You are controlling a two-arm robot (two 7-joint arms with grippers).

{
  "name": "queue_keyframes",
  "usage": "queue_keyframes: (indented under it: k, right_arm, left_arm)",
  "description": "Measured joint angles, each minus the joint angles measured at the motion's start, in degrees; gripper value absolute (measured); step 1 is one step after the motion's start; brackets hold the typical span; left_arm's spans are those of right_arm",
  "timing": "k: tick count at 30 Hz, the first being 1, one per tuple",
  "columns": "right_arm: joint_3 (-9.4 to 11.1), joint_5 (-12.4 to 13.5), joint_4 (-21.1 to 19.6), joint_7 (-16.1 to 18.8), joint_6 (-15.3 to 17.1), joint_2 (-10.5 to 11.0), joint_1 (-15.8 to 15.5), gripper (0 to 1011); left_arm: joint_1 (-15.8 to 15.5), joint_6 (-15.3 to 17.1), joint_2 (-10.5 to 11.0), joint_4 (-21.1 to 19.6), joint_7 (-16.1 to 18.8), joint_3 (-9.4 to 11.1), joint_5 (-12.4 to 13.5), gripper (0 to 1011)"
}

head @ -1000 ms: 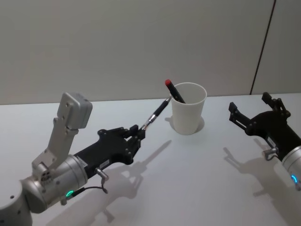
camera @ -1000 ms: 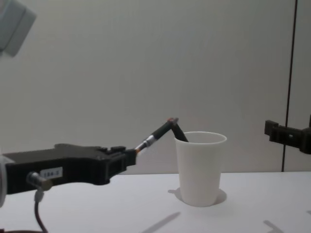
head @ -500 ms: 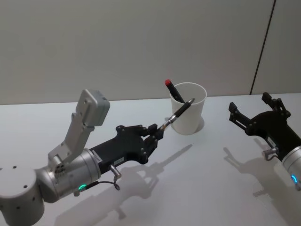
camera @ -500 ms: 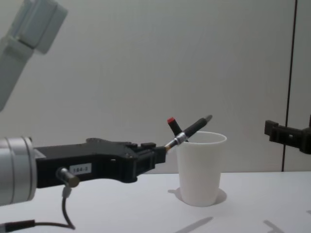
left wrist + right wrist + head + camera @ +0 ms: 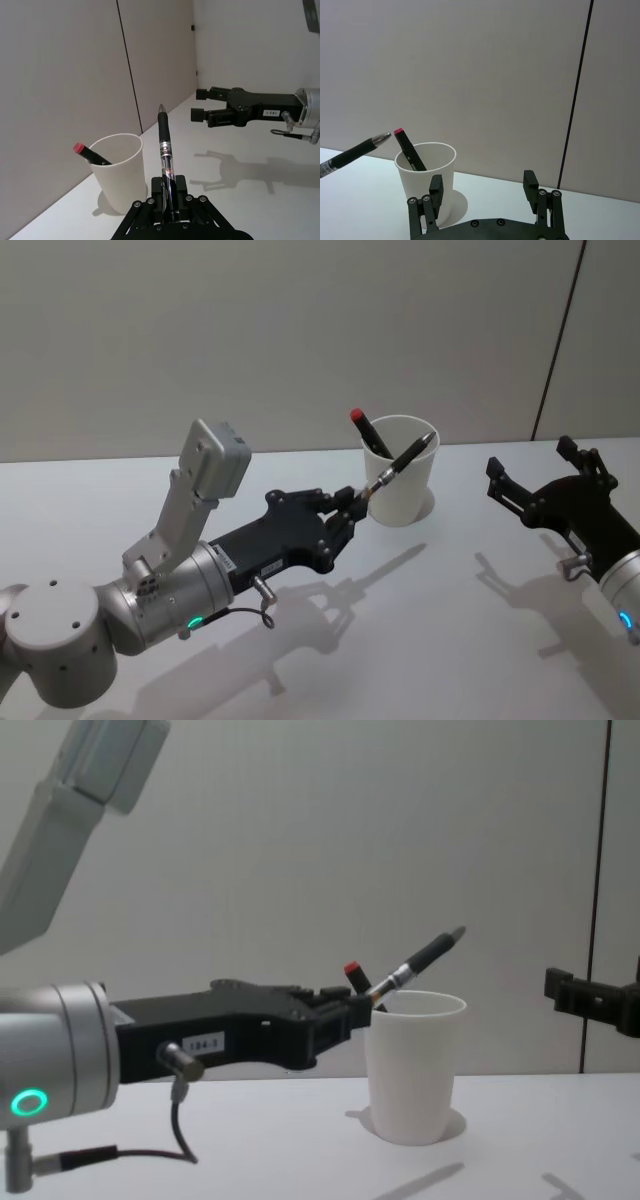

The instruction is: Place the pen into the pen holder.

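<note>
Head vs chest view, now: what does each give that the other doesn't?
Head view: looks down into the open mouth of the pen holder. The held pen crosses that mouth in the image. Both fingers of the right gripper are spread, parked to the right.
Chest view: side profile. The pen slopes upward, tip well above the rim, not dipping in.
Both: left gripper shut on the pen, and a red-capped pen leaning inside the pen holder.

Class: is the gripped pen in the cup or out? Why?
Out. The left gripper holds the pen slanted, its tip higher than the cup.
</note>
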Motion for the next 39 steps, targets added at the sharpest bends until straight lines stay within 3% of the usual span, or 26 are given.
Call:
queue_keyframes:
  k: [13,32,39]
  right_arm:
    - [0.0,0.0,0.0,0.0,0.0,0.0,0.0,1001]
    - [0.0,0.1,0.0,0.1,0.0,0.0,0.0,1001]
    - [0.2,1.5,-0.9,2.5,0.0,0.5,-0.4,1001]
  left_arm:
    - [-0.8,-2.6,-1.5,1.1,-1.0,0.7,-0.2,161]
    - [-1.9,-2.2,-2.8,2.3,-1.5,1.6,1.8,161]
    - [-2.0,-2.0,-3.0,2.6,-1.5,1.7,2.1,161]
